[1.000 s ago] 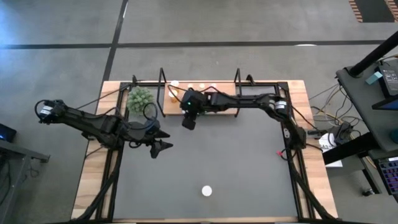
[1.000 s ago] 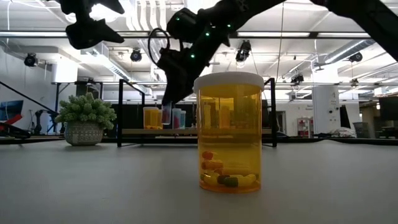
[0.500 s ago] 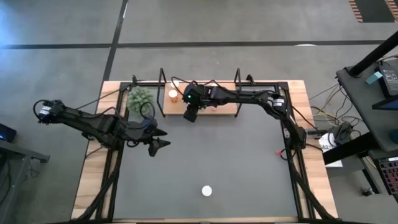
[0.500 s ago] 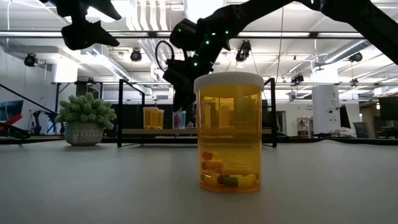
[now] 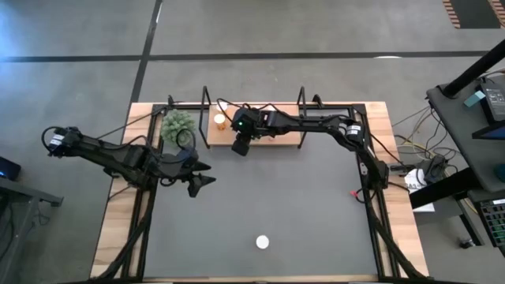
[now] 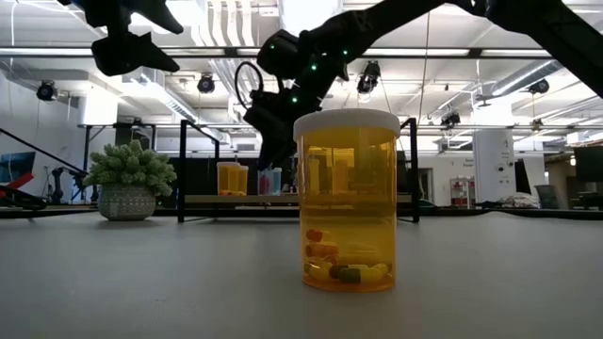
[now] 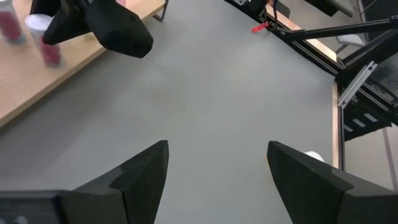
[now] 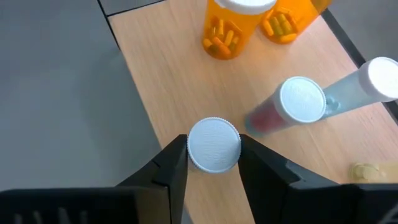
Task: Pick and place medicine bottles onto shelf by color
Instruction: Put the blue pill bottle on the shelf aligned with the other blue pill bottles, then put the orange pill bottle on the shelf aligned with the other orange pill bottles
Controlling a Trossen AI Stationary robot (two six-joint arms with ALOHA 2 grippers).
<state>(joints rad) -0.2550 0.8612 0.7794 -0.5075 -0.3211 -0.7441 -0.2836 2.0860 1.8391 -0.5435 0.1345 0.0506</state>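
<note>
Grey tabletop [image 5: 300,213] is carrying the shelf [image 5: 276,139] at its far edge; right claw [image 8: 213,163] is clamping a bottle [image 8: 214,144] there, left claw [image 7: 214,163] hovering apart; no labels readable.

Both arms are matte black, slim jointed links with black cables looping off them. The right arm [image 5: 316,124] has a small green light glowing on its wrist block, and a silvery band rings its elbow joint. The left arm [image 5: 110,154] shows a pale ring at its nine o'clock end. The fingers [image 7: 140,174] are dark, blunt, angular wedges.
</note>
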